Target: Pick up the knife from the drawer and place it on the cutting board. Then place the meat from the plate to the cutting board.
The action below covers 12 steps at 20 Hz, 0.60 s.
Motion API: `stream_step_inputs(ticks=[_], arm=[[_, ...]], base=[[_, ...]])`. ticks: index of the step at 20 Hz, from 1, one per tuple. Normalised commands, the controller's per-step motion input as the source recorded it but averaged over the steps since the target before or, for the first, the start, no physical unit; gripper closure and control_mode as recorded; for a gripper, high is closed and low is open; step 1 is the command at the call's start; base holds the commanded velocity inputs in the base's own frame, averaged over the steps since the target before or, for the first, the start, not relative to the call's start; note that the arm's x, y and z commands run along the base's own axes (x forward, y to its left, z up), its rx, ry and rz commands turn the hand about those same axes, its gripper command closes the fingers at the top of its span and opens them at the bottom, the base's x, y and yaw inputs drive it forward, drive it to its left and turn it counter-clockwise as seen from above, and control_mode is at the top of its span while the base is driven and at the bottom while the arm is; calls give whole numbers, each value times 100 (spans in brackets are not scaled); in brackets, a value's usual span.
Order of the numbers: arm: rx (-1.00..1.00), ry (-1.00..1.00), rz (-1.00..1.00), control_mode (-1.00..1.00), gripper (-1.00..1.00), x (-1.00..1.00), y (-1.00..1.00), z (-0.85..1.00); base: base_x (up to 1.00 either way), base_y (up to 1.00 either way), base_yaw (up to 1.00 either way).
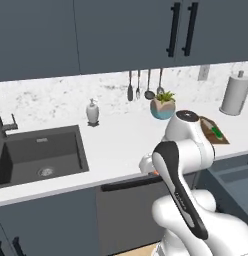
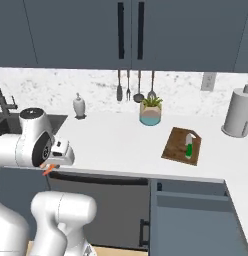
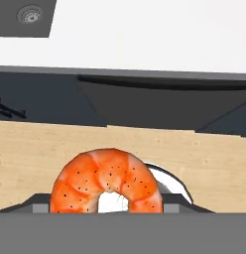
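Knife lying on the cutting board, long axis running away from the worktop front edge; jaws pinching the curved meat; drawer open.

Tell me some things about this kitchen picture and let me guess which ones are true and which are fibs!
1. The knife with the green handle lies on the cutting board. True.
2. The meat sits on the cutting board. False: it is up close at the pincer, far from the board, by the counter's front edge.
3. The drawer below the board is pulled open. True.
4. The little plant pot stands inside the sink. False: it stands on the counter by the wall, under the hanging utensils.
5. A paper towel roll stands upright at the right end of the counter. True.
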Motion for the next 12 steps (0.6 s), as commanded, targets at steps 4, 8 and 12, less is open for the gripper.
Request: stream_step_inputs(ticks=[4, 8, 12], arm=[[0, 0, 0, 100, 100, 0, 0, 0], [0, 0, 0, 100, 100, 0, 0, 0], [0, 0, 0, 100, 100, 0, 0, 0]], base=[[62, -17, -10], [50, -39, -27], [40, -69, -35]])
